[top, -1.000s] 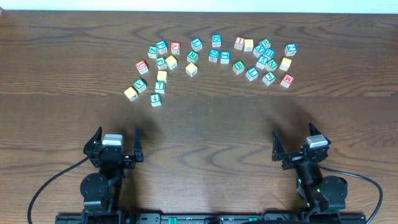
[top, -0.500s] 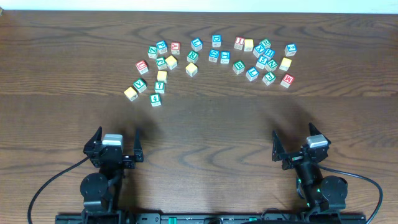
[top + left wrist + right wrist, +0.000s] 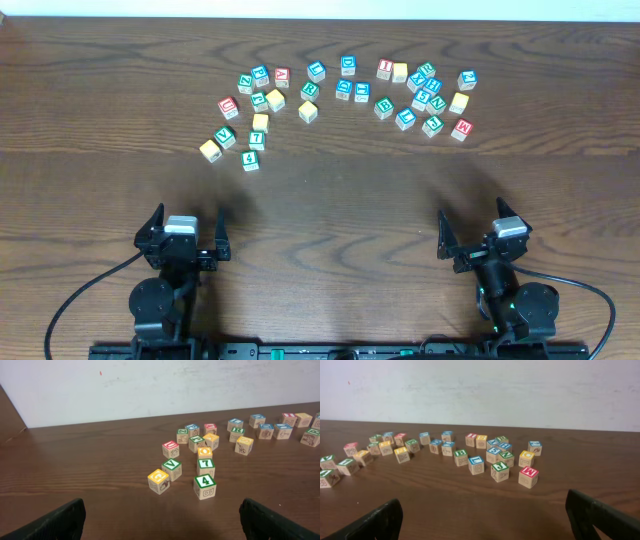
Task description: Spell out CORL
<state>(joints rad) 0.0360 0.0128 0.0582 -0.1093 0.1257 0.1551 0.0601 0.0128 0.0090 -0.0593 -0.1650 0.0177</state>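
Several wooden letter and number blocks lie scattered in a loose band across the far half of the table. Among them are a red C block (image 3: 228, 106), an orange O block (image 3: 204, 452), a green R block (image 3: 309, 90) and a blue L block (image 3: 476, 464). My left gripper (image 3: 188, 222) is open and empty near the front edge, far short of the blocks; its fingers frame the left wrist view (image 3: 162, 520). My right gripper (image 3: 473, 225) is also open and empty near the front edge (image 3: 485, 520).
A green 4 block (image 3: 205, 486), a green 7 block (image 3: 205, 466) and a yellow block (image 3: 158, 481) lie nearest my left gripper. A red M block (image 3: 528, 476) lies nearest my right gripper. A white wall (image 3: 160, 385) stands behind the dark wooden table (image 3: 320, 200).
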